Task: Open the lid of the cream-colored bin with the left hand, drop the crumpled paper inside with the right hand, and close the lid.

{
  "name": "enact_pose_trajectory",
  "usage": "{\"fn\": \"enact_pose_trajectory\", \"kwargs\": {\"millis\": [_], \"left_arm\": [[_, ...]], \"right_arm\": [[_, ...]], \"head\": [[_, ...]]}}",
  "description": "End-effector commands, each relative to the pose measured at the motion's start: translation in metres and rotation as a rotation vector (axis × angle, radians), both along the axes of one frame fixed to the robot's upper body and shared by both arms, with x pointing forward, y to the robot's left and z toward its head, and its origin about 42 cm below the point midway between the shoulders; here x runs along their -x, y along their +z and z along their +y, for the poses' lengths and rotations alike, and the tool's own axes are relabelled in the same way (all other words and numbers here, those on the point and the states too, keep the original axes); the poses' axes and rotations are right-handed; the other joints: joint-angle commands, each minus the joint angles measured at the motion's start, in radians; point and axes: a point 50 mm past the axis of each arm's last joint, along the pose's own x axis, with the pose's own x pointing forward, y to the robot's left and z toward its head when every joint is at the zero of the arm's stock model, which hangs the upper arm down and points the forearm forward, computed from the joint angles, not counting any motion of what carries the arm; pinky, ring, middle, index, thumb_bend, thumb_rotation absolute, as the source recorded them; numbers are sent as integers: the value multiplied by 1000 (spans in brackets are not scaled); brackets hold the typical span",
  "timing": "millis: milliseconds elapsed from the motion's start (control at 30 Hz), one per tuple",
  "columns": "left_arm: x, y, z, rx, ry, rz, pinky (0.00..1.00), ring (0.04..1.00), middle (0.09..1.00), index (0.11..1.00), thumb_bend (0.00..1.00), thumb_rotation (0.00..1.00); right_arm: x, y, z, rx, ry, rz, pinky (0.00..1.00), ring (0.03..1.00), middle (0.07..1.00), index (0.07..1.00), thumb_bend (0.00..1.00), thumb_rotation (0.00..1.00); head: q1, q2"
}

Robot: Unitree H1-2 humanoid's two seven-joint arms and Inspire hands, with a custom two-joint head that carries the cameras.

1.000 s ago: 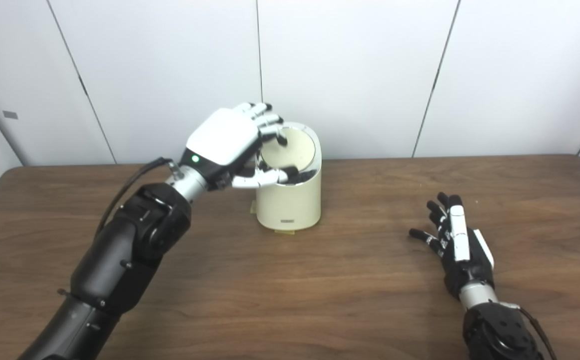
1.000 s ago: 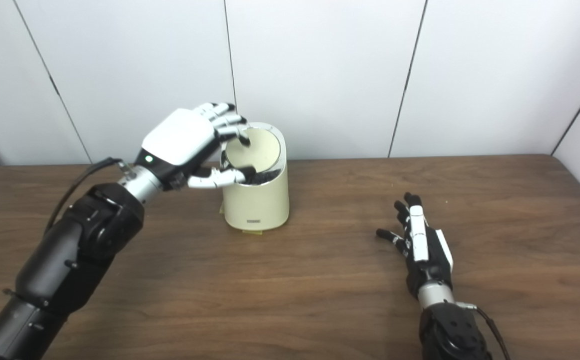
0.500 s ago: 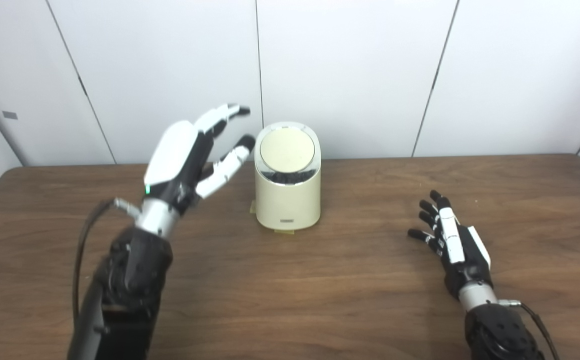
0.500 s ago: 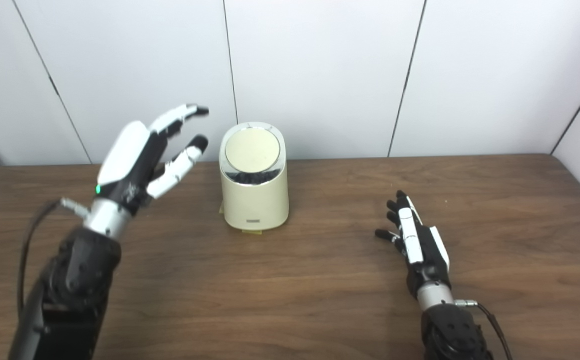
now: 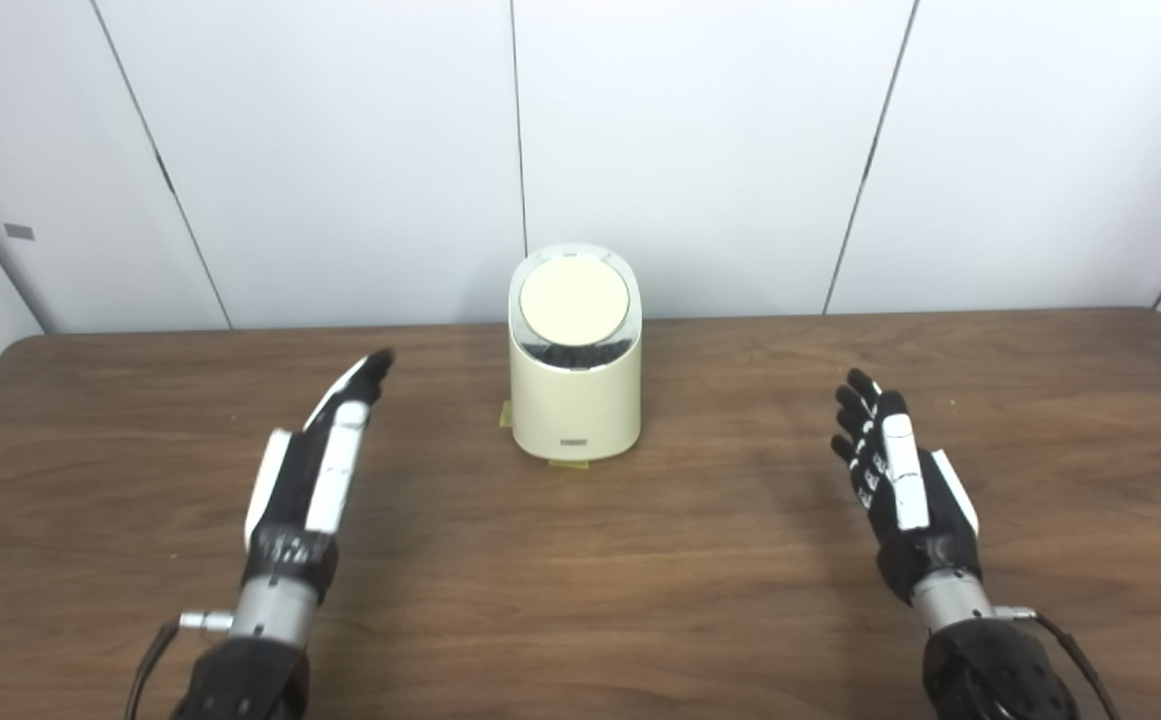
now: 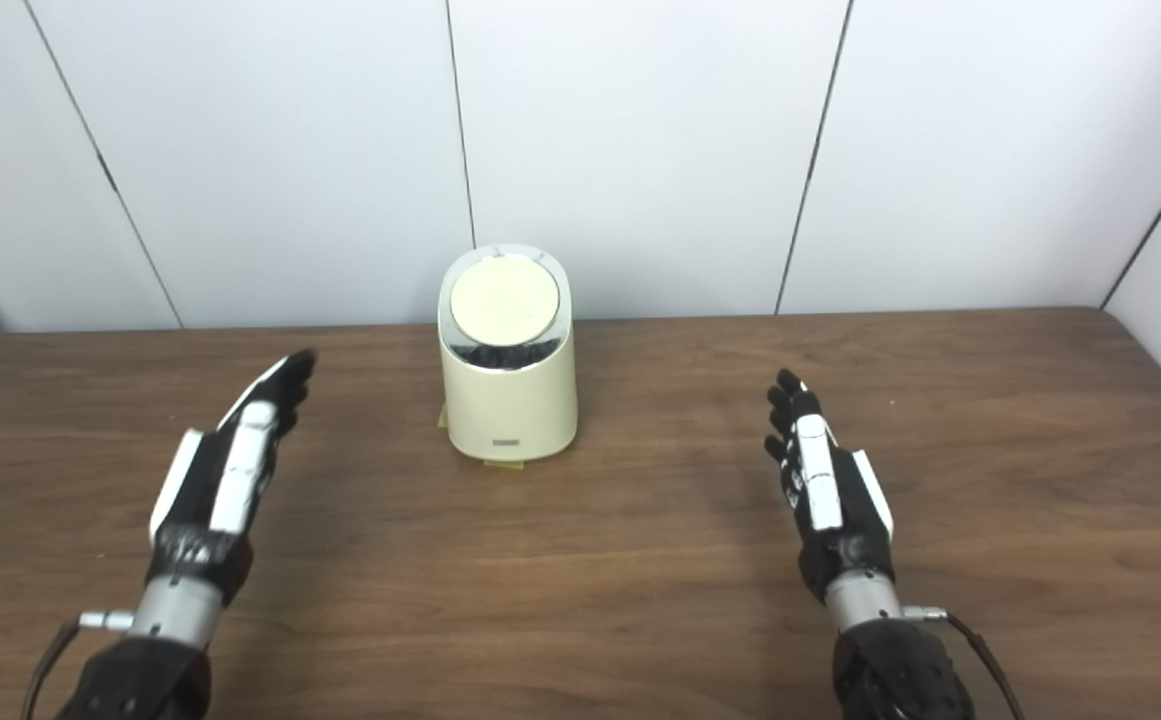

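So the cream-colored bin [image 5: 575, 385] sits upright toward the back of the worktop [image 5: 580, 600], close to the wall panels. Its round lid [image 5: 574, 300] looks flat and seated in the shiny rim, so I'd call it closed. There's a small yellowish patch under the bin's base, maybe tape, can't really tell.

Left hand [image 5: 315, 480] is well to the left of the bin and nearer the camera, edge-on, fingers straight and stretched toward the back wall, holding nothing. Right hand [image 5: 900, 490] mirrors it, well to the right of the bin, fingers extended and a bit spread, also empty. Neither one touches the bin.

No crumpled paper in sight on the worktop in either view. My guess is it's inside the bin already, but with the lid down you can't check.

Judging by all that, the job looks basically finished and the step in hand is just parking the arms. To do that well: keep both hands wide of the bin so nothing clips it, since a light bin like that would probably slide or tip from a bump. Keep the fingers relaxed and apart instead of curling them. And I'd want a look at the lid edge nearest the camera, where the dark gap under the rim shows, to be sure it's seated fully and not half latched.
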Motion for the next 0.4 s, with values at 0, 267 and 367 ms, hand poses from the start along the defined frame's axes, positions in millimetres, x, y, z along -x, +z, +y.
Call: {"fn": "enact_pose_trajectory", "kwargs": {"millis": [0, 267, 367], "left_arm": [[1, 12, -1, 55, 2, -79, 1000, 996, 992, 987, 418, 1000], [15, -9, 9, 117, 7, -61, 1000, 1000, 1000, 1000, 466, 979], [19, -13, 13, 116, 10, -54, 1000, 1000, 1000, 1000, 476, 994]], "right_arm": [[-1, 21, 0, -22, 9, -110, 954, 984, 966, 945, 574, 1000], [3, 26, -5, -13, 12, -148, 1000, 1000, 991, 972, 578, 1000], [4, 26, -4, 1, 8, -135, 1000, 1000, 989, 962, 577, 1000]], "head": [[0, 2], [-12, 10], [-14, 14]]}}
